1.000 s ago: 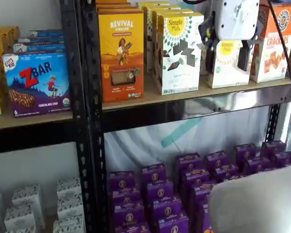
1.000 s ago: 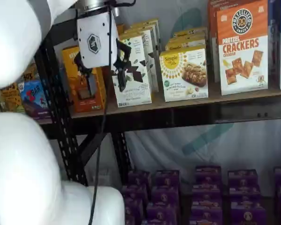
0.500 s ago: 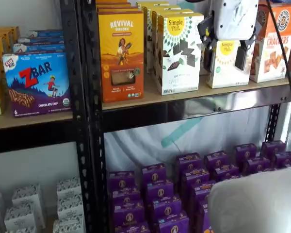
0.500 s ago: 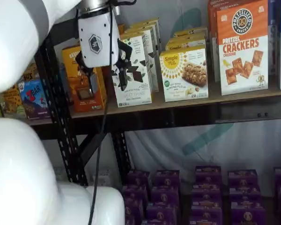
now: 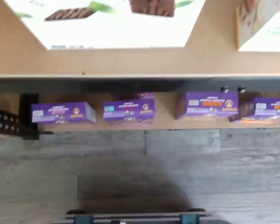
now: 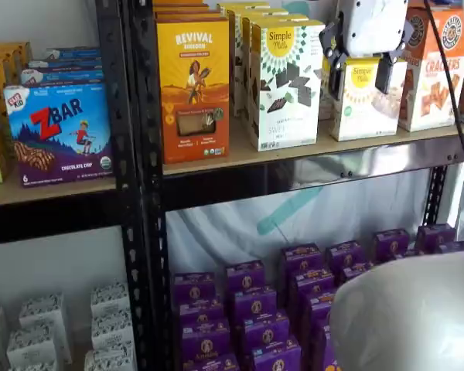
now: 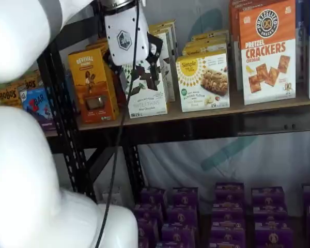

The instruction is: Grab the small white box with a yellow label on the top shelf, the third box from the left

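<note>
Grey plank floor and purple cartons [image 5: 128, 112] low down, seen in the wrist view. Nearer the cameras hangs the pincer [image 6: 361, 76], black fingers plainly apart, nothing between them, in front of the chocolate-square carton, left of the small white box [image 6: 365, 99]. That box stands on the top shelf [image 6: 240, 154], between the chocolate-square carton [image 6: 286, 81] and the orange crackers carton [image 6: 439, 69]. Risk, as I judge it: neighbours stand close, so a finger could catch one and push it back, or tip the target.
</note>
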